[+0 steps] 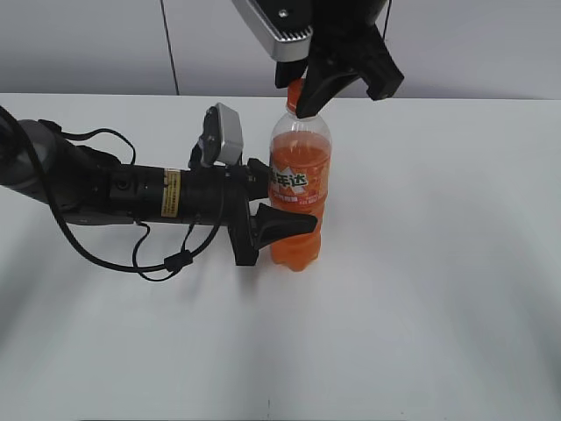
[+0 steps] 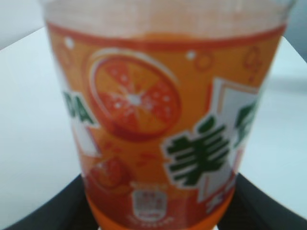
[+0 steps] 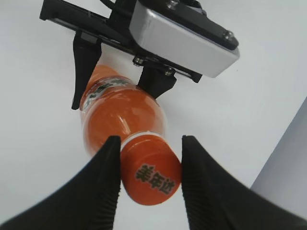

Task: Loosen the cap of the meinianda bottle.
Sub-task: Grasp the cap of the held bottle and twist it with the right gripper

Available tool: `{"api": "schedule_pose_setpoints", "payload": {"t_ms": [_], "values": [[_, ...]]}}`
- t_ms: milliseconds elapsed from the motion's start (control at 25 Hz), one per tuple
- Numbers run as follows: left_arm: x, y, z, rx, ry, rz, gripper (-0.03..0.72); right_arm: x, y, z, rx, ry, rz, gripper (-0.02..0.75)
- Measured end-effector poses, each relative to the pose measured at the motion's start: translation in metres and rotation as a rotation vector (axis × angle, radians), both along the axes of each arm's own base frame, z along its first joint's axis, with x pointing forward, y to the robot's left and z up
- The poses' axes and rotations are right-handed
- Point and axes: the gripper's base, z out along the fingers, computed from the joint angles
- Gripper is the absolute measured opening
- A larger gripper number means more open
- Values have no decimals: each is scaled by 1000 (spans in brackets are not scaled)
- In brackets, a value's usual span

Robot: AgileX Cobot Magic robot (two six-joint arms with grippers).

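Two pincers and one meinianda bottle (image 1: 298, 189) share a white tabletop (image 1: 438, 307), the bottle standing upright just right of centre in the exterior view. The left pincer (image 1: 282, 206) reaches in from the left of that frame and is clenched on the bottle's labelled body, one finger (image 1: 285, 224) crossing in front below the label. The right pincer (image 1: 329, 88) hangs from the top centre of the frame at the neck.

Only the right wrist view shows the single orange cap (image 3: 152, 168) from above, dark characters printed on its top. There the pincer's two black fingers (image 3: 103, 187) flank the cap; the left one appears to touch its edge, a thin gap shows at the right one, and whether they grip cannot be told. That view also catches the left pincer (image 3: 117, 86) around the bottle (image 3: 122, 115) further down.

The left wrist view alone gives the label (image 2: 163, 129) close and blurred: an orange slice, green and white characters.
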Motion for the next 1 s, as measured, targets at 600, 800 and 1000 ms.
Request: {"api": "schedule_pose_setpoints", "payload": {"t_ms": [600,800,1000], "values": [[0,0,0,-1,2,1,403,0,0,1,-5,-10,22,281],[0,0,0,-1,2,1,403,0,0,1,-6,-11,23,281],[0,0,0,-1,2,1,403,-1,-1,3,-4,-17,23,281]]}}
